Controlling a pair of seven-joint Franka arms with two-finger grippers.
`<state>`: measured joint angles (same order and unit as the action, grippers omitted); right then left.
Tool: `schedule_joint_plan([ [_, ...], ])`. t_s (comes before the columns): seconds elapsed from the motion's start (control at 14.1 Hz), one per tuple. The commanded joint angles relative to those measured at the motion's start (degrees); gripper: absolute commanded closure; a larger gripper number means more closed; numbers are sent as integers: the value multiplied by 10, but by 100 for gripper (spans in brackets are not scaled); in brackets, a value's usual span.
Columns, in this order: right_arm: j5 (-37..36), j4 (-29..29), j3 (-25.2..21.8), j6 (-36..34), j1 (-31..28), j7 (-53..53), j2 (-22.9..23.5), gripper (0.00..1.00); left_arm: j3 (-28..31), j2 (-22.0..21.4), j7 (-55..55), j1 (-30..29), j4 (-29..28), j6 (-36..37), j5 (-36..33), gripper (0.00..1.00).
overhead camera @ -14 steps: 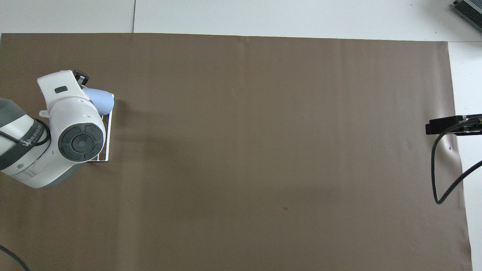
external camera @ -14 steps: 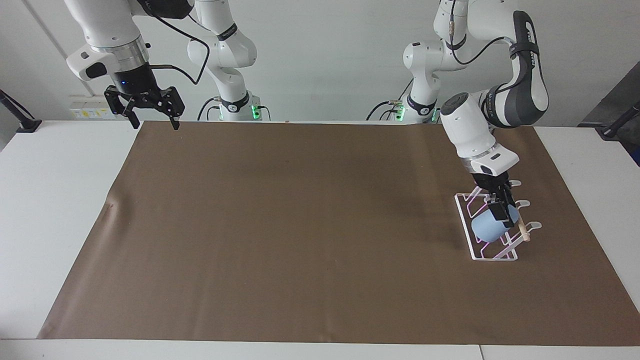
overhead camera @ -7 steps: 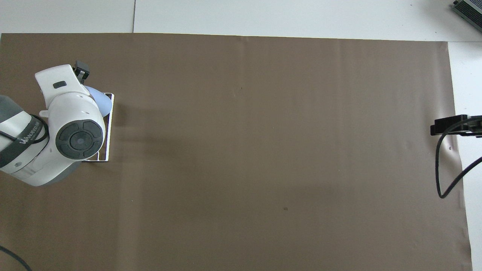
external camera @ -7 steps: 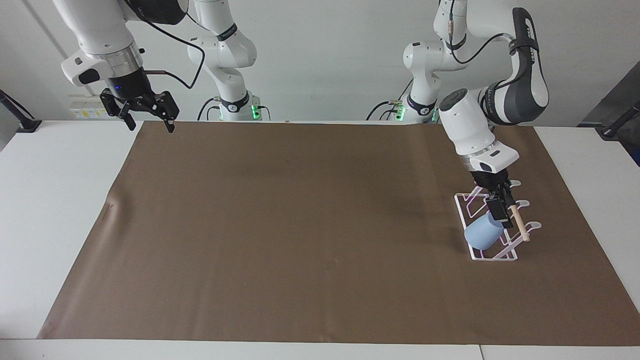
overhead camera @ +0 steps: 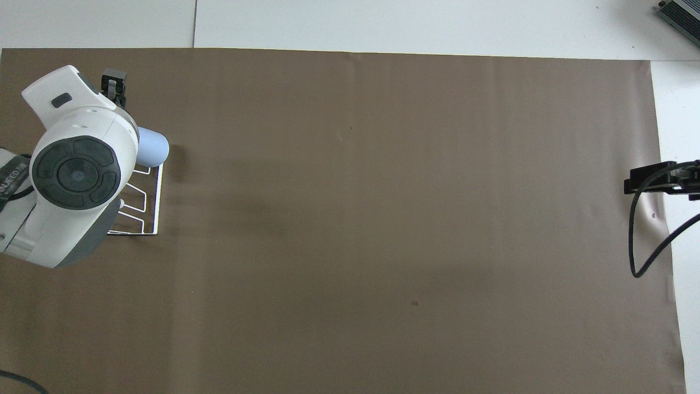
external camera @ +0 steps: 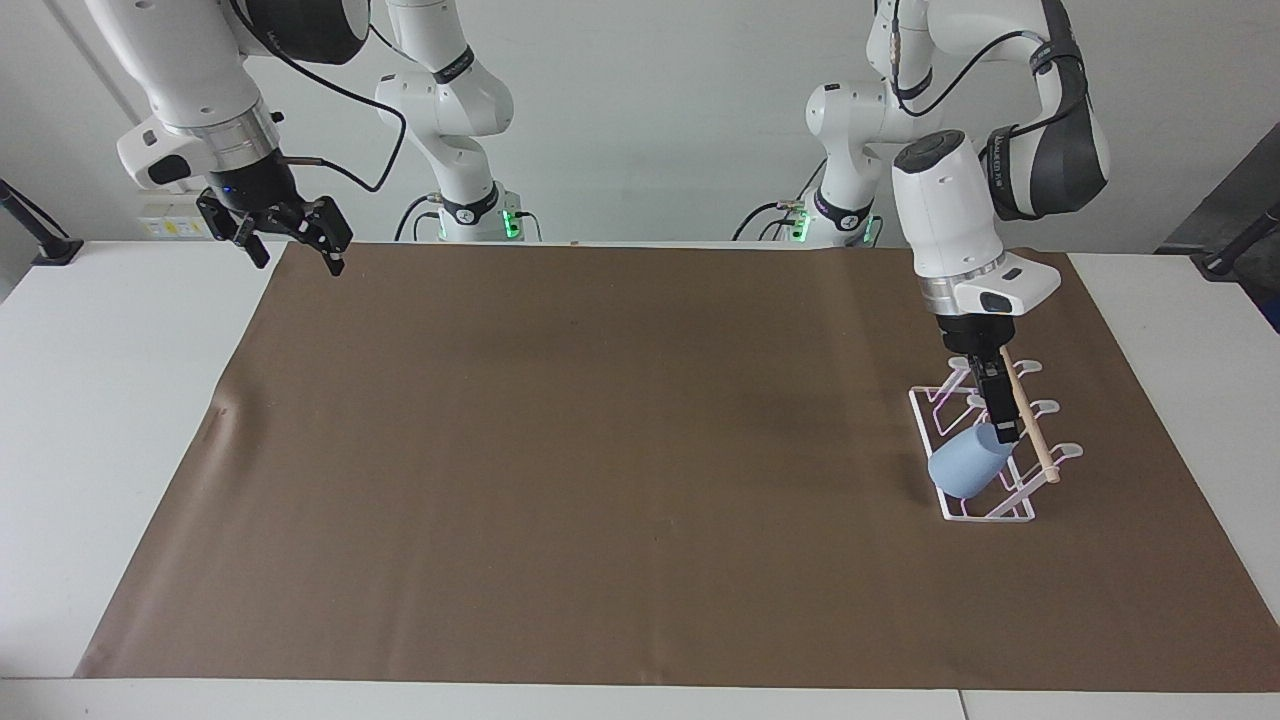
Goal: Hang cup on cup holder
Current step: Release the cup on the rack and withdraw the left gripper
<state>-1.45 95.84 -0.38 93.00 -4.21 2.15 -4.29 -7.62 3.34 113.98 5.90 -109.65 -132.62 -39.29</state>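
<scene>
The light-blue cup (external camera: 966,466) hangs tilted on a prong of the white wire cup holder (external camera: 990,514), at the end of the rack farthest from the robots, its closed base pointing away from the wooden dowel (external camera: 1032,432). My left gripper (external camera: 1002,424) stands open just above the cup, fingers pointing down beside the dowel, holding nothing. In the overhead view the left arm's wrist covers most of the cup holder (overhead camera: 155,210); the cup (overhead camera: 153,148) sticks out from under it. My right gripper (external camera: 295,255) waits open and empty above the mat's corner by its base.
A brown mat (external camera: 600,450) covers most of the white table (external camera: 110,400). The cup holder stands near the mat's edge at the left arm's end. A black cable (overhead camera: 637,241) hangs by the right gripper (overhead camera: 648,180).
The left gripper opened, let go of the cup and rose. The cup stayed on its prong. The right gripper barely moved.
</scene>
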Motion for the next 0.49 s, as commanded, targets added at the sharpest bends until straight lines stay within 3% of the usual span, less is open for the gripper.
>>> schedule_joint_plan([
  [0.0, 3, -11, 7, -12, -10, 9, 3, 0, 0, -28, -7, 12, 9, 42, 80, 0],
  [0.42, 5, -11, -31, -8, 24, 9, 6, 0, -3, -76, -85, 23, 10, 142, 202, 0],
])
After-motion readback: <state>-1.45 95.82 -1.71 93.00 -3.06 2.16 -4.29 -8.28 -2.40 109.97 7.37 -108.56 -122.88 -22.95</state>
